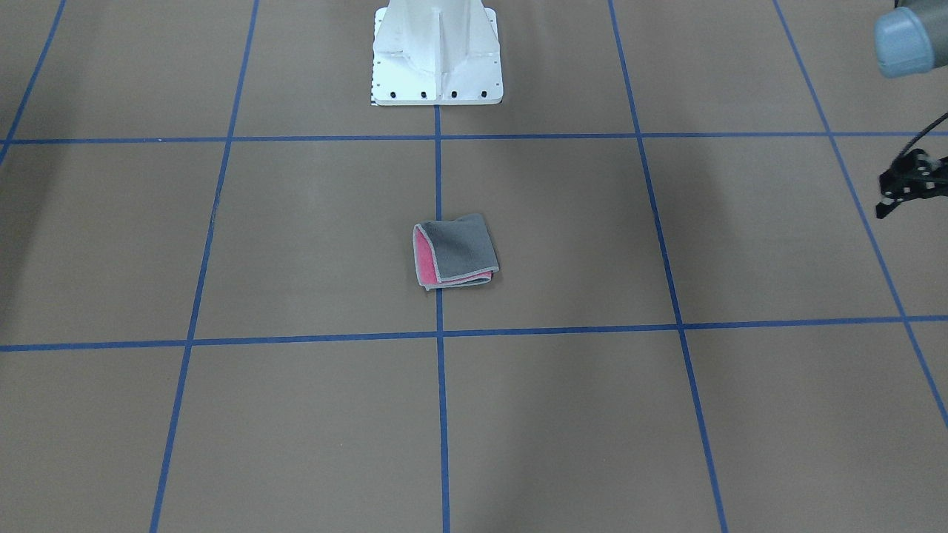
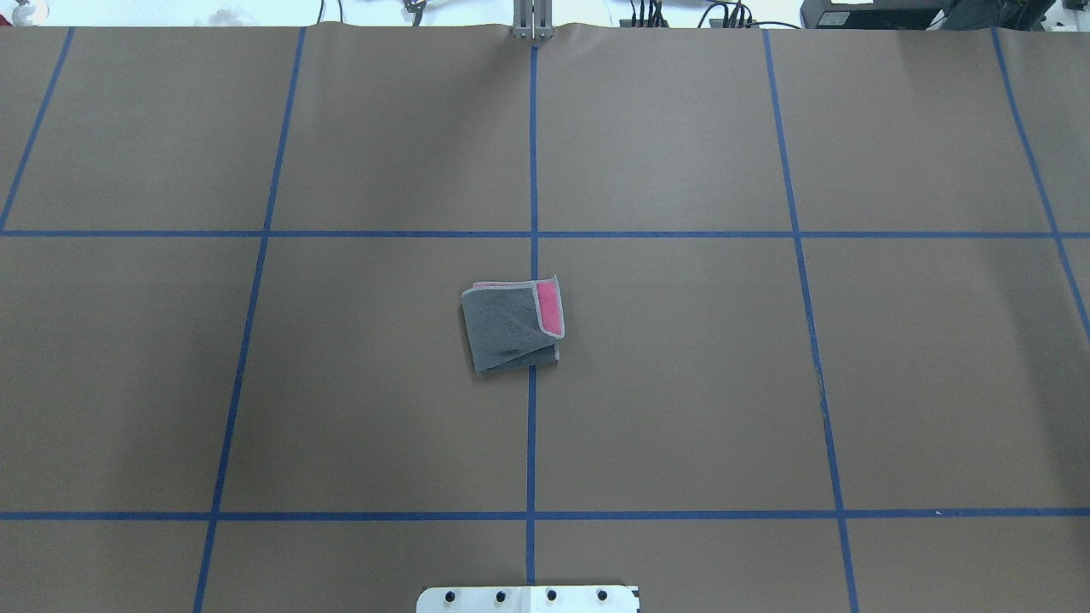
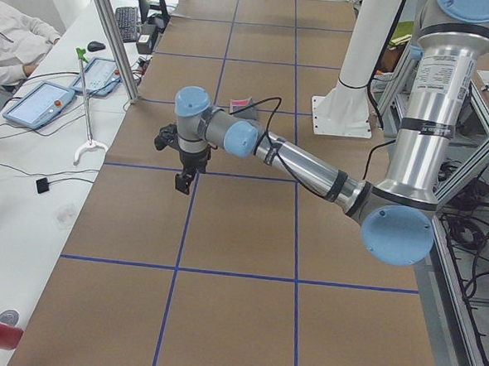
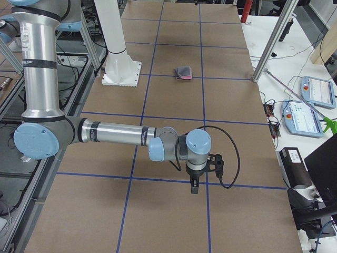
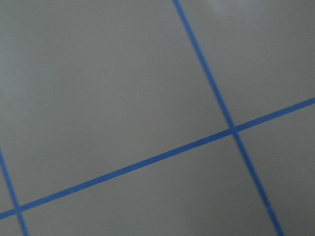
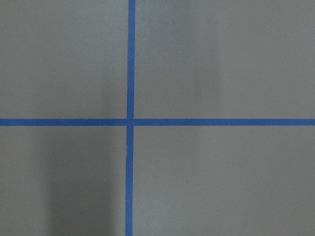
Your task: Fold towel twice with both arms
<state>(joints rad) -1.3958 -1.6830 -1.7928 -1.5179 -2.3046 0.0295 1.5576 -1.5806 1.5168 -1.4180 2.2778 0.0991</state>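
Observation:
The towel (image 1: 459, 255) lies folded small at the table's middle, dark grey face up, with pink showing along one side and edge; it also shows in the overhead view (image 2: 507, 328) and small in both side views (image 3: 239, 105) (image 4: 184, 73). My left gripper (image 1: 885, 207) hangs far to the towel's side above bare table, cut off by the view's right edge; it also shows in the exterior left view (image 3: 182, 183). I cannot tell if it is open or shut. My right gripper (image 4: 194, 188) shows only in the exterior right view, pointing down far from the towel; I cannot tell its state. Both wrist views show only table.
The white bolted pedestal (image 1: 437, 59) stands at the robot's side of the table (image 2: 528, 598). Blue tape lines (image 2: 532, 426) grid the brown surface. A side bench with tablets (image 3: 37, 104) and a seated person (image 3: 12, 40) runs along the far edge.

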